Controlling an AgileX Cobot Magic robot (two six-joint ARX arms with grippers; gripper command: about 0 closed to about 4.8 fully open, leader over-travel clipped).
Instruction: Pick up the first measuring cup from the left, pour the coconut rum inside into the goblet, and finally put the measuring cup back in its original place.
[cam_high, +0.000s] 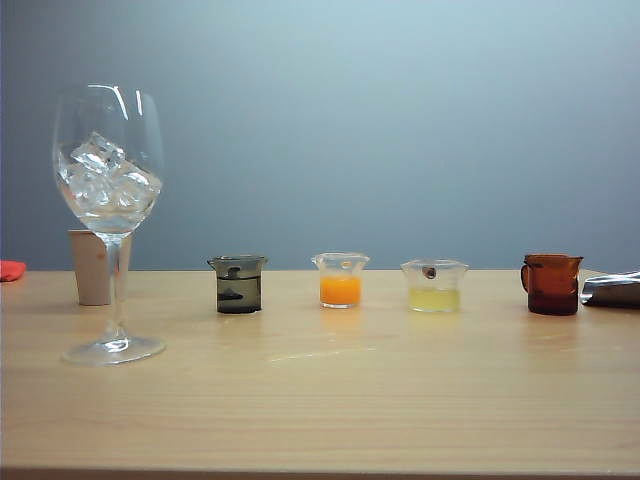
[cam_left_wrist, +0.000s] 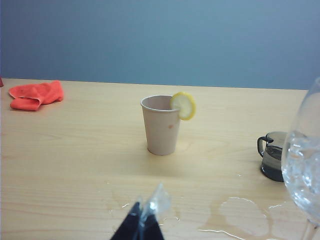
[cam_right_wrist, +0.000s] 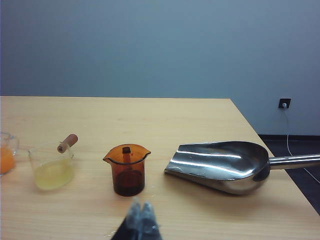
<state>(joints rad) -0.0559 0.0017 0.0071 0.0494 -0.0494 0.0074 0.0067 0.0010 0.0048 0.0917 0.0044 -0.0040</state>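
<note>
The measuring cup (cam_high: 238, 285), small and smoky grey-green, stands first from the left in a row of cups, with clear coconut rum (cam_high: 238, 298) in its lower half. In the left wrist view the measuring cup (cam_left_wrist: 272, 157) shows its side handle. The goblet (cam_high: 108, 200), tall with ice cubes in its bowl, stands left of it and nearer the front; the goblet (cam_left_wrist: 305, 165) fills the edge of the left wrist view. My left gripper (cam_left_wrist: 145, 212) is shut, well above the table, short of the cups. My right gripper (cam_right_wrist: 141, 212) is shut, in front of the amber cup. Neither gripper shows in the exterior view.
A beige paper cup (cam_left_wrist: 161, 125) with a lemon slice stands behind the goblet. Right of the measuring cup stand an orange-liquid cup (cam_high: 340, 280), a yellow-liquid cup (cam_high: 434, 286) and an amber cup (cam_right_wrist: 127, 170). A steel scoop (cam_right_wrist: 220, 165) lies far right, a red cloth (cam_left_wrist: 36, 95) far left. Water puddles (cam_left_wrist: 240, 215) wet the table.
</note>
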